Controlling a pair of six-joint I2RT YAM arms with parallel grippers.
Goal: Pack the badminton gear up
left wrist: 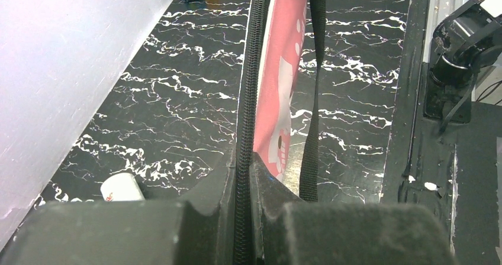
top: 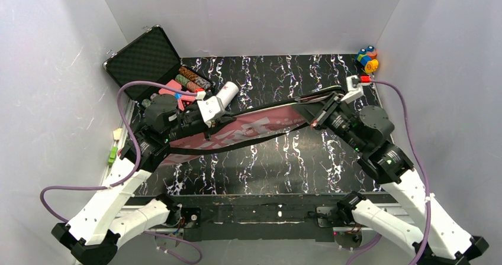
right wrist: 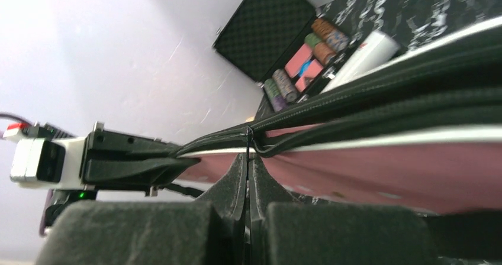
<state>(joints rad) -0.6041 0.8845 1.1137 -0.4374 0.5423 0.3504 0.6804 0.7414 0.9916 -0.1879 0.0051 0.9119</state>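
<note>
The pink "SPORT" cover (top: 260,125) hangs in the air between my two grippers, stretched across the middle of the table, with its black strap (top: 248,142) sagging below it. My left gripper (top: 201,118) is shut on the cover's black zipper edge (left wrist: 244,99). My right gripper (top: 312,116) is shut on a thin black pull partway along the cover's zipper. The white tube (top: 227,91) lies behind the left gripper; it also shows in the left wrist view (left wrist: 121,187) and the right wrist view (right wrist: 367,52). No rackets or shuttlecocks are in view.
The open black case of poker chips (top: 155,61) stands at the back left, close to the tube. The small multicoloured toy (top: 367,58) sits in the back right corner. White walls close in the table on three sides.
</note>
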